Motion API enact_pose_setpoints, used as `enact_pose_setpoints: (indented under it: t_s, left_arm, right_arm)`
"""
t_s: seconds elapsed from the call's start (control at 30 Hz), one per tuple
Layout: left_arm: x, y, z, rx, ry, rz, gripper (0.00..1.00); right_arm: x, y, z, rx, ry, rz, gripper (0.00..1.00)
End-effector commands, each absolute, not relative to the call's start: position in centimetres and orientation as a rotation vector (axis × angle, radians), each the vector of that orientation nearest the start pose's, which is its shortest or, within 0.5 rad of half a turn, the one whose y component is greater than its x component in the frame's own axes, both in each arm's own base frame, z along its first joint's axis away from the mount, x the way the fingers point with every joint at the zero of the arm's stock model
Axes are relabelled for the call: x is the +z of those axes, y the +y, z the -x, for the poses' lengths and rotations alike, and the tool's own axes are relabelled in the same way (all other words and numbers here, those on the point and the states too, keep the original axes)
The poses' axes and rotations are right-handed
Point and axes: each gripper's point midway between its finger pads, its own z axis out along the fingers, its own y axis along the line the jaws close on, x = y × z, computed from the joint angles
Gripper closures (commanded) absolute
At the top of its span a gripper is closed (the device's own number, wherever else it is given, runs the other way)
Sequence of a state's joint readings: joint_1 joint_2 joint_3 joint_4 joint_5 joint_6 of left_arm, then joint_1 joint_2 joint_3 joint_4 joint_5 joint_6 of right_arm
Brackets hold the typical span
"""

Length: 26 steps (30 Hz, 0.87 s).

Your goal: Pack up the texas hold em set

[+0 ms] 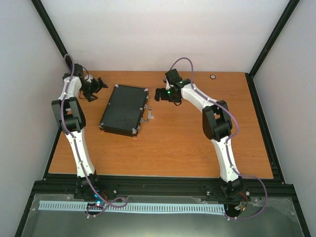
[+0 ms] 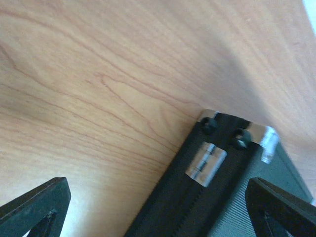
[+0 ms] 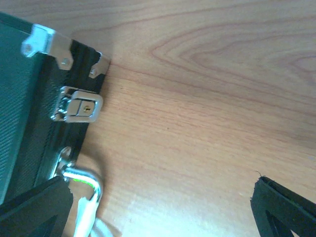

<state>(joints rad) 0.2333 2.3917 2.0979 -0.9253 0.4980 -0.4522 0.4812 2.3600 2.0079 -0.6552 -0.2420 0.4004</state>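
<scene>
On the table (image 1: 197,148), the closed case (image 1: 123,109) lies flat between the arms. The left claw (image 1: 98,89) hangs wide open and empty beside its far left corner. The right claw (image 1: 158,95), equally spread, holds nothing near its right edge.

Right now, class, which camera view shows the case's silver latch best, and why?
The right wrist view: the latch is close and sharp, keyhole visible. The top external view shows only tiny silver specks along the case; the left wrist view shows another, blurred edge.
</scene>
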Motion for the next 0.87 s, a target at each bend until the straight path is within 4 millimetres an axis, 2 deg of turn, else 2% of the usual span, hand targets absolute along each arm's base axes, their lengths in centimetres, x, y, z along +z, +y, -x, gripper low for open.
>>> enact_pose_setpoints:
  t_s: [0.0,0.17,0.3,0.4,0.67,0.83]
  left_arm:
    - [15.2,5.1,-54.7,-0.688,2.534,0.691,0.0]
    - [20.0,4.9,-53.4,-0.65,2.486,0.606,0.0]
    - [22.6,4.8,-51.8,-0.595,2.477,0.535,0.0]
    - [23.7,4.4,-50.6,-0.567,2.476,0.49,0.0]
    - [27.2,1.3,-48.7,-0.507,2.443,0.315,0.0]
    - [27.8,-0.3,-48.1,-0.51,2.446,0.262,0.0]
  right_arm:
    - [12.3,28.9,-49.0,0.507,2.602,0.27,0.0]
    - [15.6,27.6,-47.4,0.459,2.584,0.32,0.0]
    - [17.2,26.1,-46.6,0.379,2.576,0.333,0.0]
    - [18.3,25.2,-46.0,0.339,2.561,0.337,0.0]
    - [21.0,23.2,-45.3,0.238,2.485,0.35,0.0]
    - [22.4,22.3,-45.4,0.199,2.454,0.363,0.0]
